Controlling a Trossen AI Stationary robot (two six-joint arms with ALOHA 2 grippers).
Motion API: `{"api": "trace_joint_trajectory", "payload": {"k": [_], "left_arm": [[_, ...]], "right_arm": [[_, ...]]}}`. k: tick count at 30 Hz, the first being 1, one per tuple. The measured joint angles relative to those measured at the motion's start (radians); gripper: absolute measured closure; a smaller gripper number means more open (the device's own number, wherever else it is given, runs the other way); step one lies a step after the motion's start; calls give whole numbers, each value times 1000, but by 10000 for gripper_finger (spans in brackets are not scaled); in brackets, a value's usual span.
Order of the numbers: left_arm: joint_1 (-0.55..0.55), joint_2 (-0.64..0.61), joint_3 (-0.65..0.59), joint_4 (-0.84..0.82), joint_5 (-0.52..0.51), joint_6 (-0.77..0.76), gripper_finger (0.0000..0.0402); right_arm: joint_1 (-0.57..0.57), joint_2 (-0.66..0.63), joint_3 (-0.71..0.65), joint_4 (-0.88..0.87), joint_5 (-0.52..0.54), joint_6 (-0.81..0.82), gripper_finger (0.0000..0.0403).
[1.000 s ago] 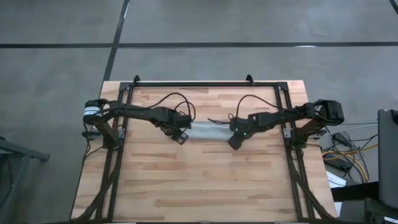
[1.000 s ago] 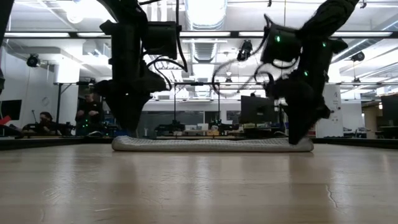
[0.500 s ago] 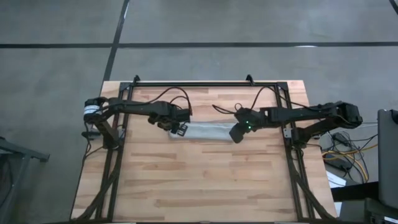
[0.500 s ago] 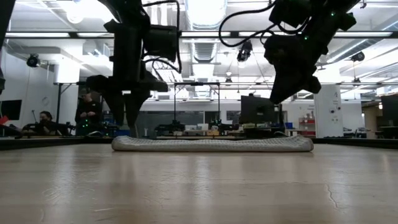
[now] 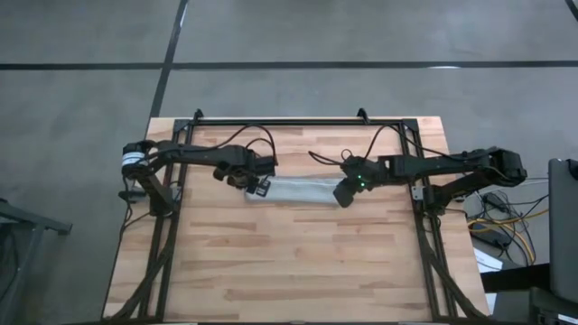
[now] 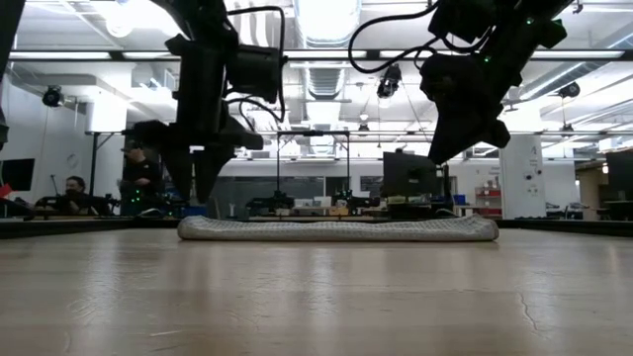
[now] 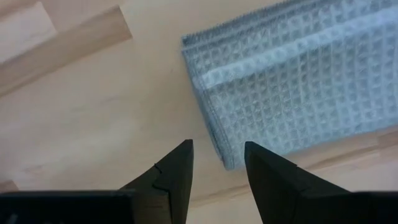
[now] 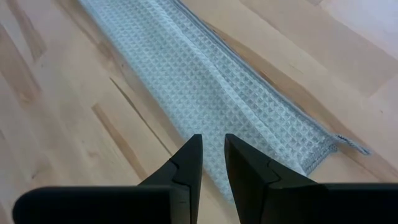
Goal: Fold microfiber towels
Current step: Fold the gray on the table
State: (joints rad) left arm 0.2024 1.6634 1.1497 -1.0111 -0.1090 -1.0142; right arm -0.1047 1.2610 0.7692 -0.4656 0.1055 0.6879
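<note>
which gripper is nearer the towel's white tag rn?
Right. The white tag sticks out at the towel end under the right gripper, which hovers empty above it. The left gripper hovers, open and empty, over the opposite end.

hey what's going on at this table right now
A two-armed robot is folding a grey-blue towel, which lies as a long narrow strip across the wooden table. The left gripper hovers above one end and the right gripper above the other, both open and holding nothing.
</note>
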Motion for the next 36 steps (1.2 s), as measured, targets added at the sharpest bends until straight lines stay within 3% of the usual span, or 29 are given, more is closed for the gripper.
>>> {"api": "trace_joint_trajectory", "payload": {"k": [7,16,31,36], "left_arm": [[0,0,-62,45,13,-1,252],[6,0,-163,257,32,7,252],[9,-3,-220,334,72,-16,253],[10,-2,-217,358,78,-1,271]], "right_arm": [[1,-3,0,2,0,13,335],[0,-3,1,6,0,13,335],[0,-3,1,7,0,16,335],[0,-3,1,7,0,9,335]]}}
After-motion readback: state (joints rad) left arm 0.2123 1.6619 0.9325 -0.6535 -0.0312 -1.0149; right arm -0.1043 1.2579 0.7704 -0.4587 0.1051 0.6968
